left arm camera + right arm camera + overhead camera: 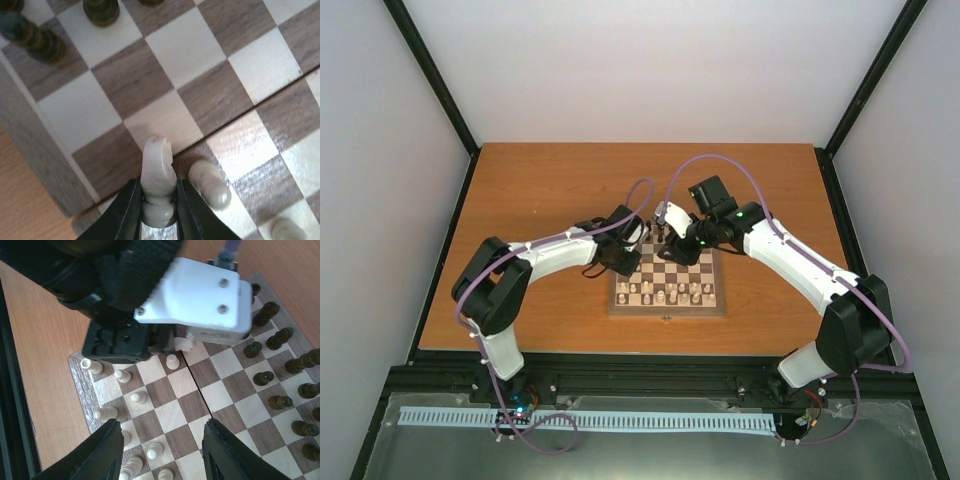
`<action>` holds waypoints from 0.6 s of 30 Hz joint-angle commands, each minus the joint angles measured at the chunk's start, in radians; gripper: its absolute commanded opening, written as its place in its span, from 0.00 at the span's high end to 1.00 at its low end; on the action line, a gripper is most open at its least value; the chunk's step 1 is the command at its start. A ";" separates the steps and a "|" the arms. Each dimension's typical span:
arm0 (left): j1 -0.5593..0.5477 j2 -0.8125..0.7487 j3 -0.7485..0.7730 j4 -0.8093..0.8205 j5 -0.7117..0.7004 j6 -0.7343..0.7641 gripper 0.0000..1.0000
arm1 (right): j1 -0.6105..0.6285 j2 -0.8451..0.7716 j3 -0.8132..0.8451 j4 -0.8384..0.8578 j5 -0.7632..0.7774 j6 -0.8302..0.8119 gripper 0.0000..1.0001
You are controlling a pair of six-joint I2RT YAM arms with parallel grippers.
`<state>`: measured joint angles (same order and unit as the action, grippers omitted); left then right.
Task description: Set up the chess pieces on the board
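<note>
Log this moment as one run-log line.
left gripper: shut on cream piece near edge of board | right gripper: open, empty, over board

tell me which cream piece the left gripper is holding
The tall cream piece with the notched top, probably a knight, pinched by the left gripper. The round-headed cream pawn beside it is untouched.

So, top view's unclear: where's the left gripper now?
Left wrist view: the left gripper clamps a cream piece near the board's left border, beside a cream pawn.
</note>
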<state>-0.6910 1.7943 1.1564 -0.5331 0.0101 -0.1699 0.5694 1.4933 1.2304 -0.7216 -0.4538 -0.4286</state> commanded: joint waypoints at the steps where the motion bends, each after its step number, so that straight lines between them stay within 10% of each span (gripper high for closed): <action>1: -0.010 -0.111 -0.058 0.040 -0.002 -0.031 0.84 | -0.033 -0.016 0.005 0.012 -0.016 0.015 0.55; 18: -0.036 -0.521 -0.386 0.499 0.108 0.026 0.84 | -0.174 0.223 0.198 -0.185 -0.432 0.136 0.54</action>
<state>-0.7010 1.3087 0.7792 -0.1608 0.0788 -0.1852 0.3962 1.6138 1.3598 -0.7788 -0.6548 -0.3042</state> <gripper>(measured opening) 0.190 0.458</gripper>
